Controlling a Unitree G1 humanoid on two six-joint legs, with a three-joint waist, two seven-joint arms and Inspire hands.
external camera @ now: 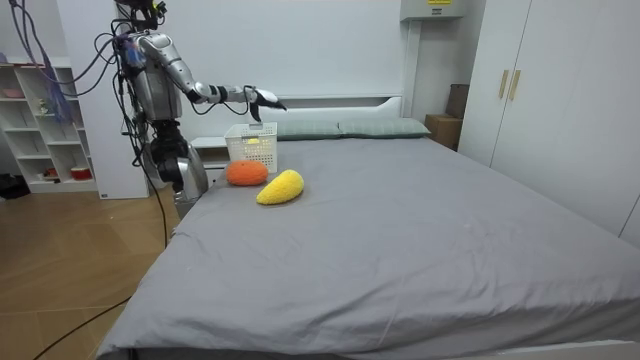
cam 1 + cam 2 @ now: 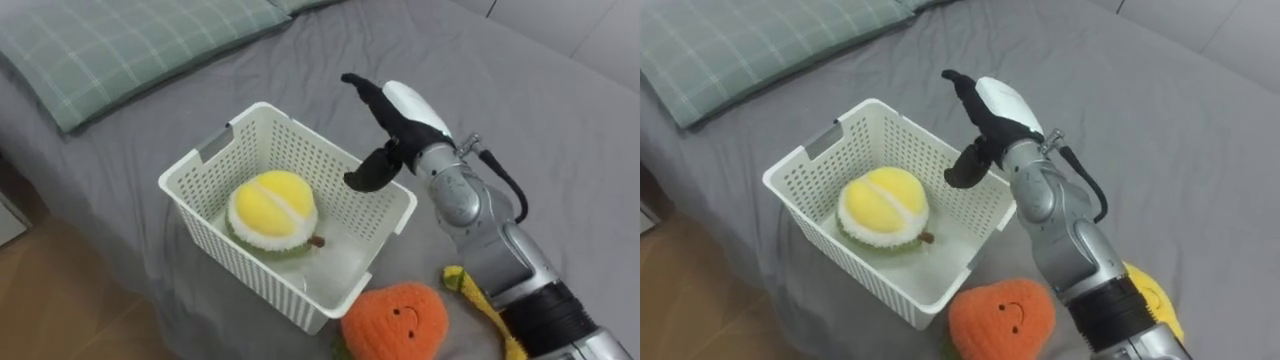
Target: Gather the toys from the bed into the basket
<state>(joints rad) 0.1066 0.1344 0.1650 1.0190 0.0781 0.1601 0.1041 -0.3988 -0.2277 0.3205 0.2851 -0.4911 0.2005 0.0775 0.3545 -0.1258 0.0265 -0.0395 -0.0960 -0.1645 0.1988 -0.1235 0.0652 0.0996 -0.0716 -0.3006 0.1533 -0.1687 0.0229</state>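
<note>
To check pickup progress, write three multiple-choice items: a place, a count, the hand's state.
1. The round yellow toy is: A on the pillow; B in the white basket; C on the floor.
2. Toys on the bed outside the basket: A none; B two; C four.
3. The right hand is: A open, empty; B shut on a toy; C shut on the basket.
B, it lies inside the basket; B, the orange toy and long yellow toy lie outside it; A, relaxed fingers hold nothing.

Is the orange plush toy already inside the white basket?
No: the orange plush toy lies on the bed outside the white basket, which holds a yellow plush.
</note>
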